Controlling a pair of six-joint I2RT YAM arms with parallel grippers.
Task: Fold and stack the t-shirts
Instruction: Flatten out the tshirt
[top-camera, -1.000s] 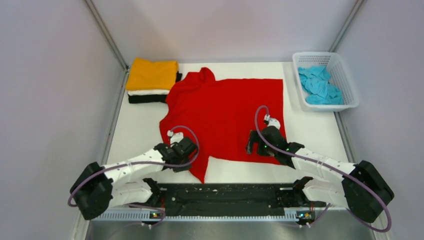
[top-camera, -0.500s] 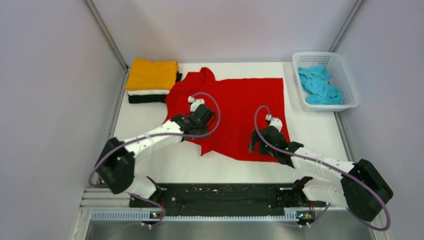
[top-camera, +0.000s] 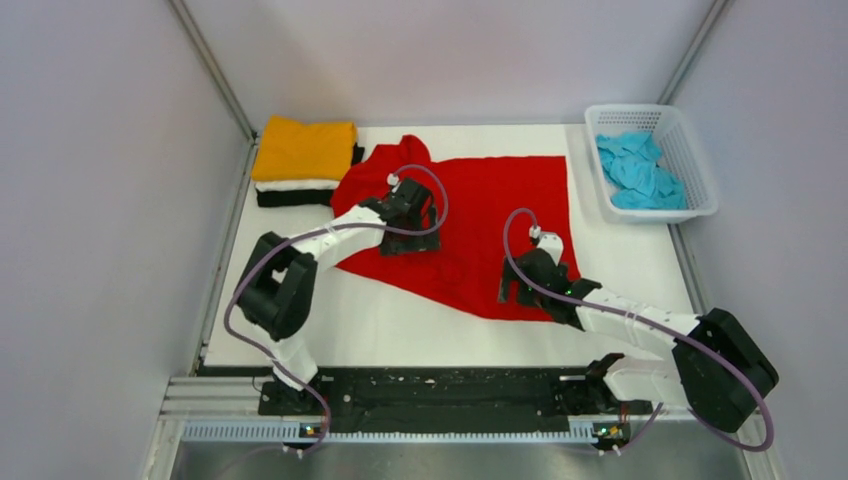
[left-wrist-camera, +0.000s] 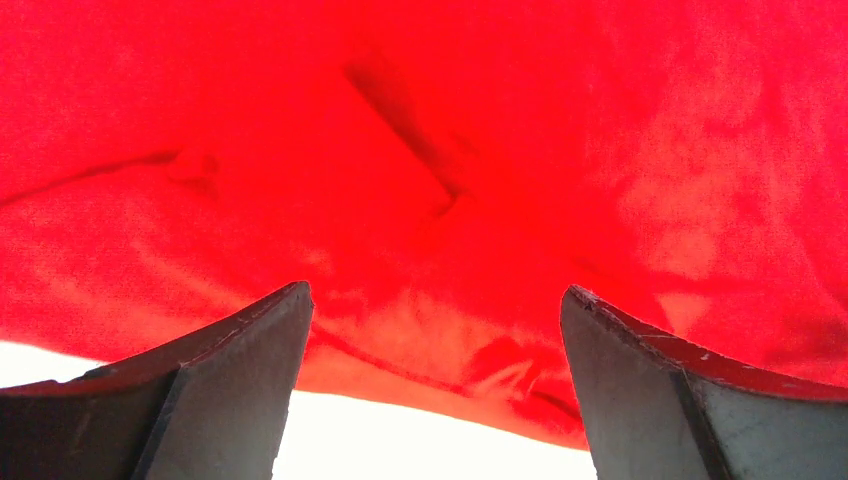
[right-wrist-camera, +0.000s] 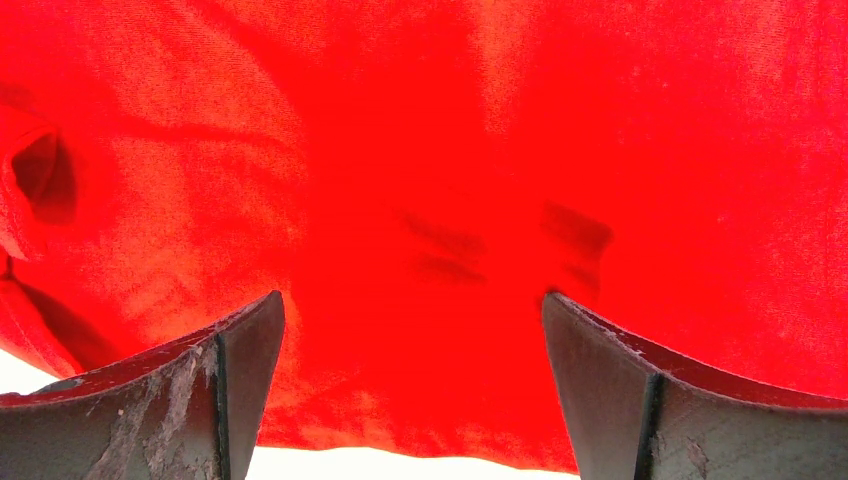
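The bright red t-shirt lies spread on the white table, its near-left part folded over onto the body so the left edge runs diagonally. My left gripper hovers open just above that folded flap; in the left wrist view its fingers stand wide apart over red cloth, holding nothing. My right gripper stays open over the shirt's near hem, also holding nothing. The orange-yellow, white and black t-shirts sit folded in a stack at the back left. The light blue t-shirt lies crumpled in the basket.
The white lattice basket stands at the back right corner. Grey walls close in the table on the left, back and right. Bare white tabletop shows near the left arm and in front of the shirt.
My left gripper carried the shirt's near-left corner up and rightward over the body, then opened and let the cloth go. The right arm barely moved.
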